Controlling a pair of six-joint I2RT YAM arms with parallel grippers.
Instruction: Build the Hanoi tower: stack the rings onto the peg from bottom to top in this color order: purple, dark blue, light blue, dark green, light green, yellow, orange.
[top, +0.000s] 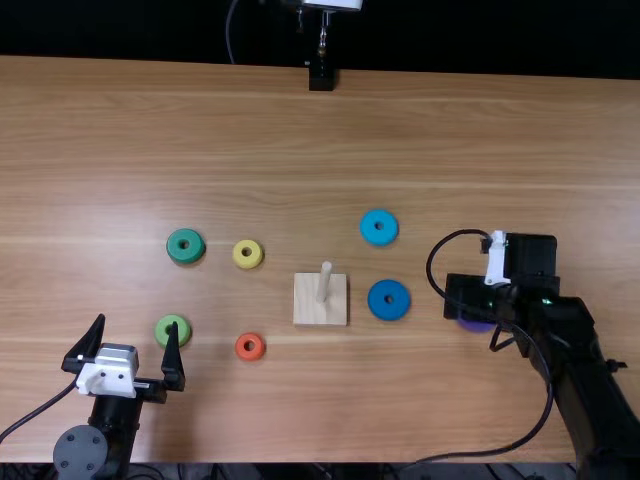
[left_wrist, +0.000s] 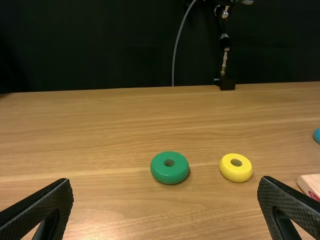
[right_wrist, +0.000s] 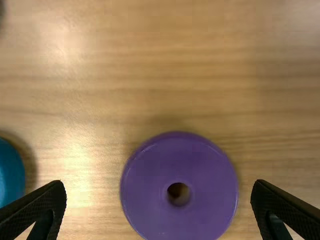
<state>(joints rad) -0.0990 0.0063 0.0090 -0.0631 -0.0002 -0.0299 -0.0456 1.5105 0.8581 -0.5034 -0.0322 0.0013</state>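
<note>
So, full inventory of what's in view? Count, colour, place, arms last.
table: 1, light brown, under everything
base: 1, pale wood, mid-table
peg: 1, pale wood, on base, bare
ring: 1, purple, under right gripper
ring: 1, dark blue, right of base
ring: 1, light blue, beyond dark blue
ring: 1, dark green, far left
ring: 1, yellow, between dark green and peg
ring: 1, light green, by left gripper
ring: 1, orange, left of base
mount: 1, black, far edge
left gripper: 1, black, near left, open
right gripper: 1, black, over purple, open
</note>
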